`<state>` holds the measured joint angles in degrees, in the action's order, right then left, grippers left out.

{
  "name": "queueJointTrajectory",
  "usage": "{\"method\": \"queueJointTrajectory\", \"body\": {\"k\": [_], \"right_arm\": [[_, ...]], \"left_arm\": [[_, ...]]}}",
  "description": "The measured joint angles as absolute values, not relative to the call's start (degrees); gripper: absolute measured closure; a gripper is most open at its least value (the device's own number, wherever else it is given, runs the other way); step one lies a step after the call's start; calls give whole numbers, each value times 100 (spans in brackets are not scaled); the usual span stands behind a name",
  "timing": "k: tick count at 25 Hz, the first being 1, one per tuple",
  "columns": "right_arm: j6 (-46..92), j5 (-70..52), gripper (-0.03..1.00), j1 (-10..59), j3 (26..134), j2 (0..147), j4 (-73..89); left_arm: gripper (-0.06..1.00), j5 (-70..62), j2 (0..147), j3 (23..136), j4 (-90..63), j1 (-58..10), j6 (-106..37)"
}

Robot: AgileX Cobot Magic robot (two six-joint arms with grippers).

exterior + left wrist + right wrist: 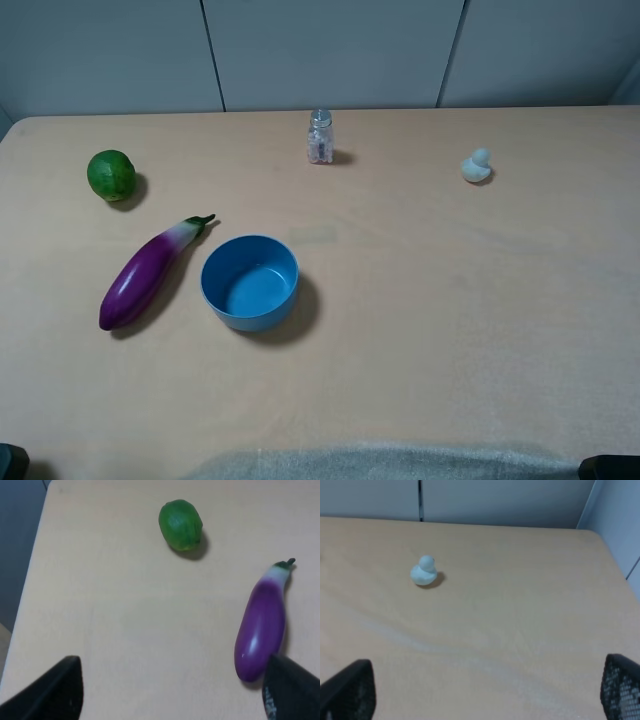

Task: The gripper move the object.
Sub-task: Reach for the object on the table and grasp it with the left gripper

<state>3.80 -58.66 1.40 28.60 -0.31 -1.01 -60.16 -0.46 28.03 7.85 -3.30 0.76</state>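
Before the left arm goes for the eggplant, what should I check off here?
1. The eggplant lies free on the table, untouched: ok.
2. The left gripper is open, nothing between its fingers: ok.
3. Gripper centred on the eggplant: not ok; it lies beside one finger.
4. The blue bowl is apart from the eggplant: ok.
5. The lime too: ok.
6. Gripper height above table: cannot tell.

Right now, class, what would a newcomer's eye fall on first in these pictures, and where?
The glossy purple toy eggplant stands out most, lying aslant on the pale table's left side, just beside the empty blue bowl but not touching. A green lime sits behind them; a small shaker and pale toy duck stand farther back.
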Motion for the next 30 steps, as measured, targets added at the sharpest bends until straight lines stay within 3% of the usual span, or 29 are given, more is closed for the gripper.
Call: {"method": "queueJointTrajectory", "body": {"k": [30], "right_arm": [[380,-5866,29,140,2860,-31,-101]], "left_arm": [[15,-6016,-46,2803,785,-330,76]]}}
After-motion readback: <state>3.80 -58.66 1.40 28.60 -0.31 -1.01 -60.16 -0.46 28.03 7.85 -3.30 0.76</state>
